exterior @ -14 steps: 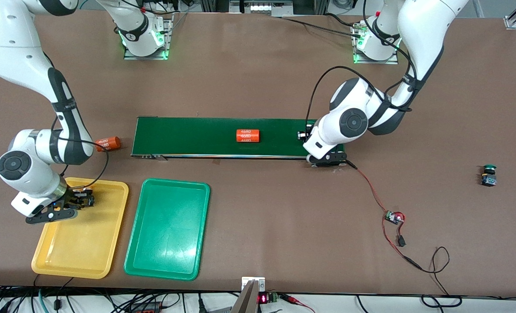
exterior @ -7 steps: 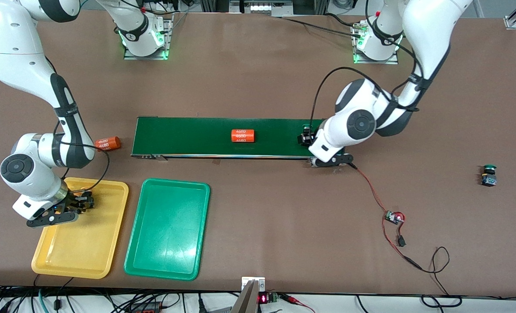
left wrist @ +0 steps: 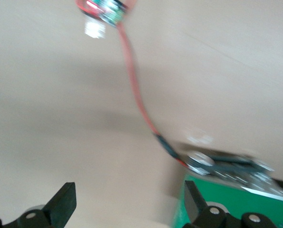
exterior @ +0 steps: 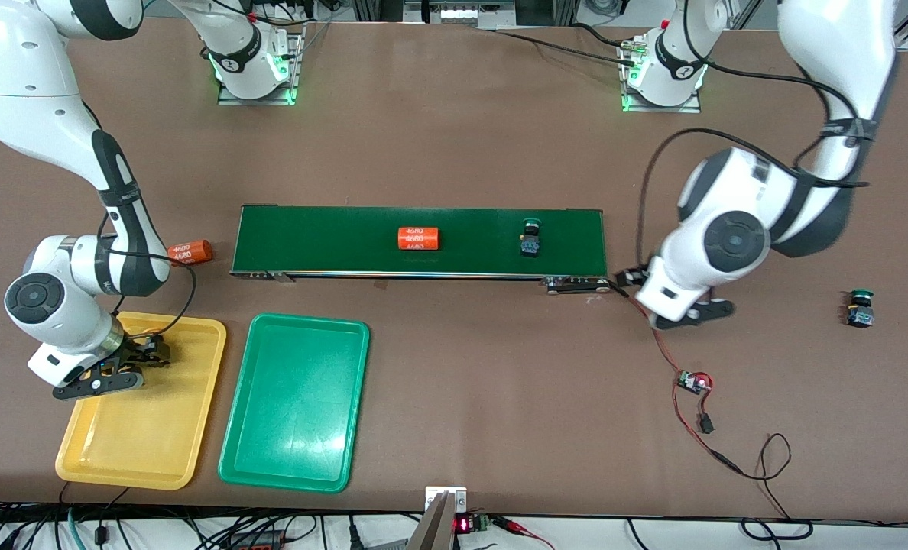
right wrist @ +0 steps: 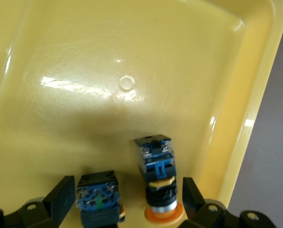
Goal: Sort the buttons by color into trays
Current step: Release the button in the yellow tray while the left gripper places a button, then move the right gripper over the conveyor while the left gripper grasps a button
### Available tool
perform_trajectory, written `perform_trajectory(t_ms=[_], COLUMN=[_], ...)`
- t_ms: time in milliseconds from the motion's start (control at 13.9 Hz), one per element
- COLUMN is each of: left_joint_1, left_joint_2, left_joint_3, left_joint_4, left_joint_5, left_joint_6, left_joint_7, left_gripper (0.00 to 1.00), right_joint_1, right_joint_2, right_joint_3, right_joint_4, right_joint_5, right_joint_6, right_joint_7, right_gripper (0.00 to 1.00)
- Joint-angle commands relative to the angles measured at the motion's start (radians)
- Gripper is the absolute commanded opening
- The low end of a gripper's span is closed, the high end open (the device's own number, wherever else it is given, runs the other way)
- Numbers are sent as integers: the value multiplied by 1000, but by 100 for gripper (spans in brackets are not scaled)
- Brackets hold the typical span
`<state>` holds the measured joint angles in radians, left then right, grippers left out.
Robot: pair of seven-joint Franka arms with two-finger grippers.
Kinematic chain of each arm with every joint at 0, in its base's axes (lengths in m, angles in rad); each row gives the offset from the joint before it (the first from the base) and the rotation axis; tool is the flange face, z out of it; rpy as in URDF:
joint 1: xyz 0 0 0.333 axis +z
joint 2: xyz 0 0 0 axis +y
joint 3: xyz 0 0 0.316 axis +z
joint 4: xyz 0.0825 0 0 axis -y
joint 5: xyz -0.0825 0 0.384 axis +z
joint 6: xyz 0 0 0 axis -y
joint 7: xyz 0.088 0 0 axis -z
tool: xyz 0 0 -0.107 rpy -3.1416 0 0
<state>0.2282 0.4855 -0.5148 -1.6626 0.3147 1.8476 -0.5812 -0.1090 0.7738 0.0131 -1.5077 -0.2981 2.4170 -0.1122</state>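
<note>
Two yellow-orange buttons lie in the yellow tray (exterior: 171, 428) (right wrist: 131, 57): one (right wrist: 159, 183) lies on its side, the other (right wrist: 98, 203) beside it. My right gripper (exterior: 147, 354) (right wrist: 127, 204) is open low over the tray, fingers on either side of both buttons, holding nothing. One green button (exterior: 530, 235) lies on the dark-green conveyor belt (exterior: 332, 237). Another green button (exterior: 860, 307) sits on the table toward the left arm's end. My left gripper (exterior: 672, 294) (left wrist: 129, 204) is open and empty over the table beside the belt's end. The green tray (exterior: 293, 405) holds nothing.
An orange "4680" cylinder (exterior: 419, 238) lies on the belt; another (exterior: 190, 251) lies on the table off the belt's end nearest the right arm. A small circuit board (exterior: 695, 380) (left wrist: 105, 7) with a red wire (left wrist: 139, 99) lies near the left gripper.
My left gripper let go of the green button on the belt and swung away toward the left arm's end. The cylinder on the belt drifted toward the right arm's end. The right gripper barely moved.
</note>
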Motion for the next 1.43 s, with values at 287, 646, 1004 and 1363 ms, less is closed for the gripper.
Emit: perform_trajectory(t_ms=[287,646,1004,1363], left_joint_1=[299,476,611,642], left_joint_2=[172,272,369,395], left_joint_3=[-5,28,30,29], left_joint_4=[190,233,228,210], left_joint_5=[169,317,307,299], left_joint_6=[-5,278,427,449], left_joint_7=[585,874,987,1003], left_gripper=[100,100,100,100], right_joint_1=[138,196,250,264], right_joint_2=[-201,-367,-478,-493], right_joint_3=[-1,19,118,274], right_joint_4=[-95,-282,-402,-407], right_joint_5=[94,250,270,270], right_joint_6=[-255,-292,-311,-325], right_joint_7=[190,278,516,741], right_gripper=[100,100,100,100])
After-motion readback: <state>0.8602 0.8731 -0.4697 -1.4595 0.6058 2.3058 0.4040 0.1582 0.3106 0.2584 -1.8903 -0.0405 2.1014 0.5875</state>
